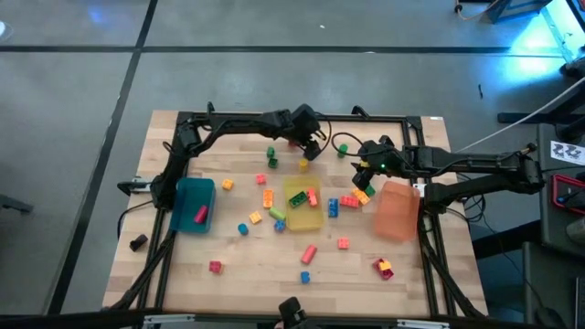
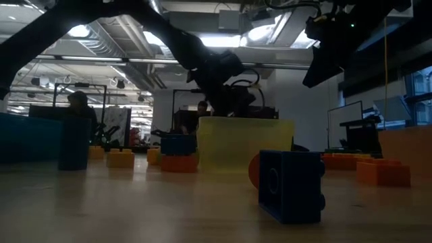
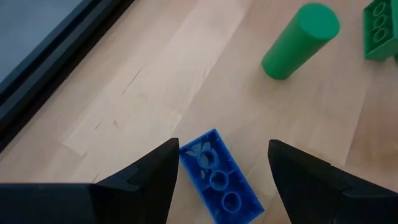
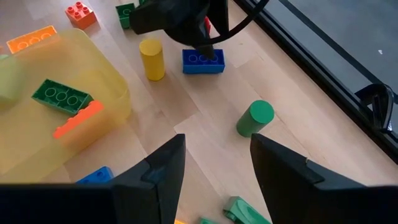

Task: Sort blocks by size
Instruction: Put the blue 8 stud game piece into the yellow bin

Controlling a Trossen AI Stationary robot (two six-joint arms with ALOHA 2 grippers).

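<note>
Wooden desk [image 1: 228, 274] on a grey floor, black frame rail around its edge, lit workshop with ceiling ducts behind in the low view.

Left gripper [image 1: 311, 146] sits at the far side of the desk, fingers spread wide, nothing held. Directly between its fingers lies a blue studded two-by-four plastic brick [image 3: 219, 184], flat on the wood, studs down, not touching either finger as far as I can tell. Ahead of it, a green plastic cylinder [image 3: 300, 40] stands upright; a green studded brick [image 3: 380, 28] is just past that. Black rail runs close beside this gripper.

Right gripper [image 1: 368, 167] hovers beside the translucent orange bin [image 1: 397, 210], fingers apart, empty. Ahead of it: an upright green cylinder [image 4: 255, 118], then the same blue brick with the left arm over it, and an upright yellow plastic cylinder [image 4: 152, 59] just beside that brick. Green angular piece [image 4: 245, 210] lies near its fingertips.

Translucent yellow bin [image 1: 303, 208] sits mid-desk, between the two grippers' reach, holding a green studded bar [image 4: 61, 96] and an orange flat bar [image 4: 78, 119]. Translucent blue bin [image 1: 192, 205] is well to the left gripper's side, with a pink block [image 1: 201, 215] in it.

Loose blocks [image 1: 308, 253] in red, orange, yellow, blue and pink are scattered around the bins, most on the near half.
</note>
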